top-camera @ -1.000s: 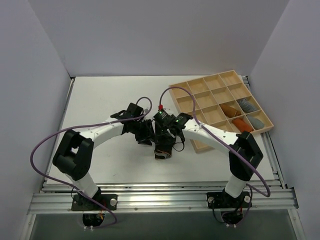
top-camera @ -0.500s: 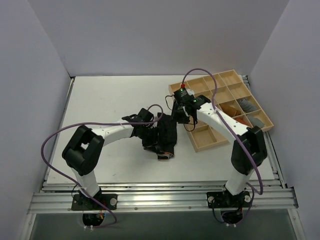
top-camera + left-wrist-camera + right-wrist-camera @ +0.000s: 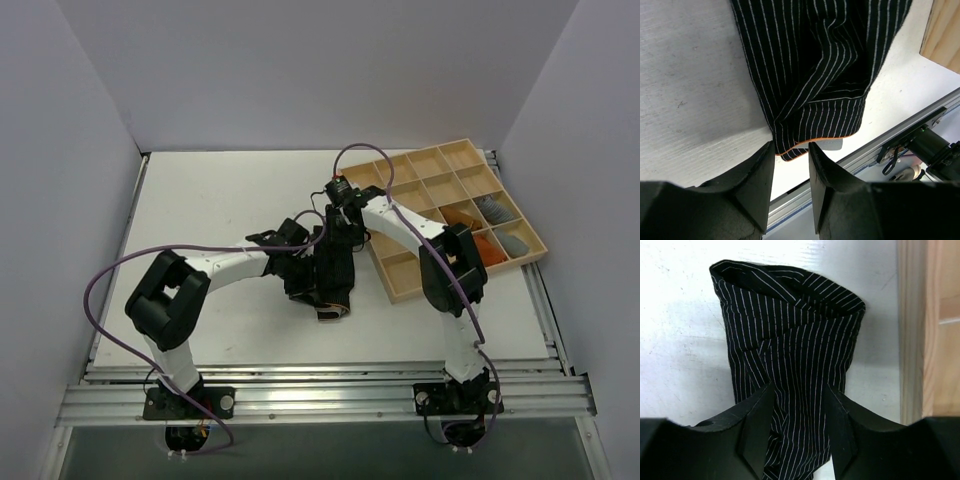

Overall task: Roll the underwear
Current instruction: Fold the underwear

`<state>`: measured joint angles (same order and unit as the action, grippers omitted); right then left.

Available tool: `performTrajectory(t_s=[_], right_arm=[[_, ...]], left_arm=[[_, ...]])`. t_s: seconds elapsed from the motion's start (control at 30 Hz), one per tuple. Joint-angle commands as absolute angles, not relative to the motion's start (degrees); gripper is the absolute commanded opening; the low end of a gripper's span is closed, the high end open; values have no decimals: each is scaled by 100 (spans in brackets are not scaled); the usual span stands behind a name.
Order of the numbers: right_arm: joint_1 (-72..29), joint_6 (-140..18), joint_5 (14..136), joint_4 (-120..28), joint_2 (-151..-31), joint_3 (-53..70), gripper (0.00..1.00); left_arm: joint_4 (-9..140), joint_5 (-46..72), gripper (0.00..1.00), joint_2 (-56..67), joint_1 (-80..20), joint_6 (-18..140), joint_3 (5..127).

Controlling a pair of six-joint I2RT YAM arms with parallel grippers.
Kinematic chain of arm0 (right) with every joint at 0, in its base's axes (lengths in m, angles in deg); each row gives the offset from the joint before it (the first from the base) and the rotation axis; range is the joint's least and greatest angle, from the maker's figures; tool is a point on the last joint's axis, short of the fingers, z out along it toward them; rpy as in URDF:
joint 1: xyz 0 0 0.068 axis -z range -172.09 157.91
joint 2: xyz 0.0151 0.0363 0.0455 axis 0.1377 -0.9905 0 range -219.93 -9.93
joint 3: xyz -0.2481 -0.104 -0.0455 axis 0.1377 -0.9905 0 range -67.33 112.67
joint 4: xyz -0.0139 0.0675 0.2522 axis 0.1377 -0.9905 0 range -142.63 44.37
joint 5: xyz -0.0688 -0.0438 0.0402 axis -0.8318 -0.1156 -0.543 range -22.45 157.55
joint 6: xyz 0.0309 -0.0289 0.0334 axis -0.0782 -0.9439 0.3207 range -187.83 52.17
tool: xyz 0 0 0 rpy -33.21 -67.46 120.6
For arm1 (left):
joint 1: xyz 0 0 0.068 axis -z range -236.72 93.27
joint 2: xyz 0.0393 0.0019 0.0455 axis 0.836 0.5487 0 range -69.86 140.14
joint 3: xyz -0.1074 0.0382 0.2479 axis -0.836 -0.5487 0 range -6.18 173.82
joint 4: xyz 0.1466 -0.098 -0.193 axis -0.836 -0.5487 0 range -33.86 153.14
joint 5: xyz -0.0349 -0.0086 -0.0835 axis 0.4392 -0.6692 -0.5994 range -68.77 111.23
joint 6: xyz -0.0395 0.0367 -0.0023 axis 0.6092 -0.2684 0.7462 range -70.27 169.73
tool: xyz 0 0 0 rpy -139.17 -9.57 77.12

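The underwear (image 3: pixel 337 282) is black with thin white pinstripes and an orange hem. It lies folded into a narrow strip on the white table, just left of the tray. In the left wrist view (image 3: pixel 815 65) its orange-edged corner lies right at the tips of my left gripper (image 3: pixel 791 146), whose jaws stand a little apart with nothing clamped. That gripper (image 3: pixel 303 277) sits at the strip's near end. My right gripper (image 3: pixel 335 233) is at the strip's far end. Its open fingers (image 3: pixel 799 387) straddle the fabric (image 3: pixel 790 335) from above.
A wooden compartment tray (image 3: pixel 412 268) stands to the right, close to the garment; its edge shows in both wrist views (image 3: pixel 945 30) (image 3: pixel 930 330). Orange rolls (image 3: pixel 460 220) and grey rolls (image 3: pixel 492 210) fill some of its right-hand cells. An aluminium rail (image 3: pixel 320 395) runs along the near table edge.
The right arm lifted away toward the tray, then swung back over the garment's far end. The left gripper shifted slightly right alongside the garment, which now lies longer and flatter.
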<state>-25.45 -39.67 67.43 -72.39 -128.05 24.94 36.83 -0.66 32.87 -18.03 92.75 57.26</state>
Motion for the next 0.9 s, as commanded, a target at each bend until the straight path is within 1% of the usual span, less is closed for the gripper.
performTrajectory(t_s=[0.0, 0.27, 0.53, 0.63, 0.67, 0.8, 0.87], right_arm=[[-2575, -4234, 6991, -7112, -12752, 2575, 41], [-2750, -4287, 7220, -6857, -12796, 2390, 45], [-2821, -4366, 6922, -6892, -13174, 2548, 45], [-2803, -4366, 6852, -6909, -13305, 2627, 41], [-2803, -4349, 6825, -6927, -13332, 2706, 37], [-2812, -4305, 6825, -6971, -13447, 2820, 29], [-2803, -4252, 6781, -6988, -13456, 2882, 22]], left_arm=[[3896, -39, 41, 3235, -1753, 9402, 5693], [4011, -92, 39, 3297, -1753, 9464, 5675], [3984, -66, 33, 3332, -1753, 9473, 5711], [4002, -75, 30, 3341, -1744, 9490, 5711], [4011, -101, 29, 3341, -1752, 9499, 5711], [4116, -162, 26, 3385, -1752, 9596, 5684], [4186, -206, 22, 3411, -1753, 9631, 5684]])
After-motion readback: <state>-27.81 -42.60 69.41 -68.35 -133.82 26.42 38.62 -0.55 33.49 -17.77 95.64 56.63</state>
